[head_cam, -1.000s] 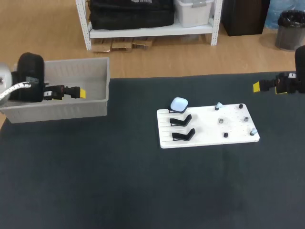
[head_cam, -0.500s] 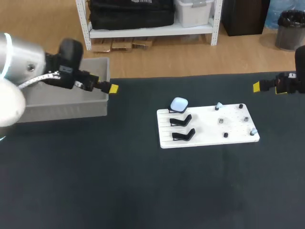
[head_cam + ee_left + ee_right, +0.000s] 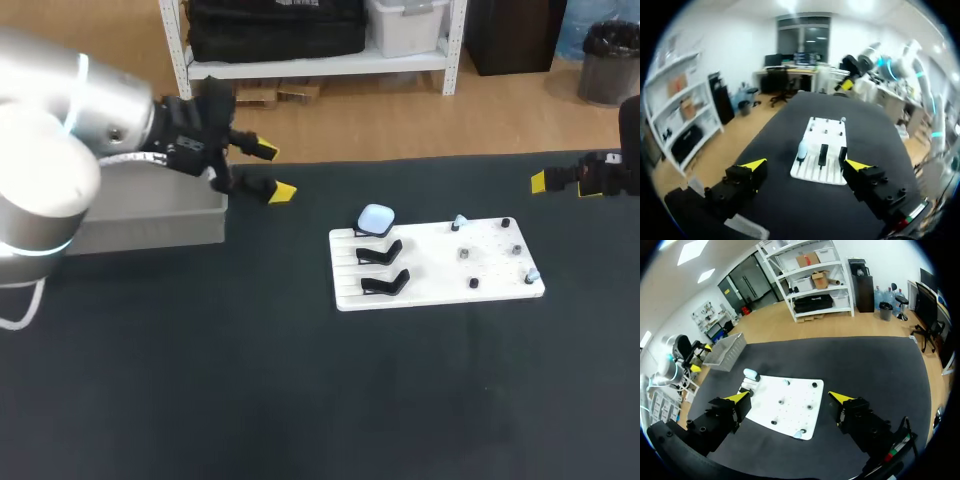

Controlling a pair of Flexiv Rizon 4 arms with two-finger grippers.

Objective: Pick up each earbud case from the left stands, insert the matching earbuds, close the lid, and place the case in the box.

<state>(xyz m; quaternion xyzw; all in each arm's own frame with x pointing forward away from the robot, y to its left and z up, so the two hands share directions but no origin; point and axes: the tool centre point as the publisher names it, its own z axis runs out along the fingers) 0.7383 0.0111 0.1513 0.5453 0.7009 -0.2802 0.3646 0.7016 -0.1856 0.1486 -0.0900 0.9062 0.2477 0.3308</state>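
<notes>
seen from above, the white board (image 3: 440, 262) lies on the dark table (image 3: 300, 400), at about two o'clock from the table's middle. the pale blue earbud case (image 3: 376, 218) sits with its lid shut on the stand at the board's ten o'clock corner. two black stands (image 3: 381, 252) next to it, at nine and eight o'clock on the board, hold nothing. one small pale blue earbud (image 3: 458, 222) stands at the board's twelve o'clock edge and a second earbud (image 3: 532, 274) at its four o'clock corner, with a few dark pegs (image 3: 506, 223) dotted between them. the grey box (image 3: 150, 215) rests at the table's ten o'clock corner. the left gripper (image 3: 272, 171) hangs just past the box's three o'clock end, at ten o'clock from the board and well apart from it. its yellow-tipped fingers are spread wide with nothing between them. from the left wrist, the left gripper (image 3: 805, 164) shows the same wide gap, and the white board (image 3: 827, 142) lies ahead of it with the earbud case (image 3: 802, 148) on its near end beside the black stands (image 3: 823, 154). the right gripper (image 3: 545, 181) sits at the table's two o'clock edge, at two o'clock from the board and clear of it. from the right wrist, the right gripper (image 3: 788, 397) also has its fingers parted and holds nothing. the white board (image 3: 790, 405) lies ahead of it, with the earbud case (image 3: 751, 374) at the board's far end and the grey box (image 3: 726, 351) beyond that.
</notes>
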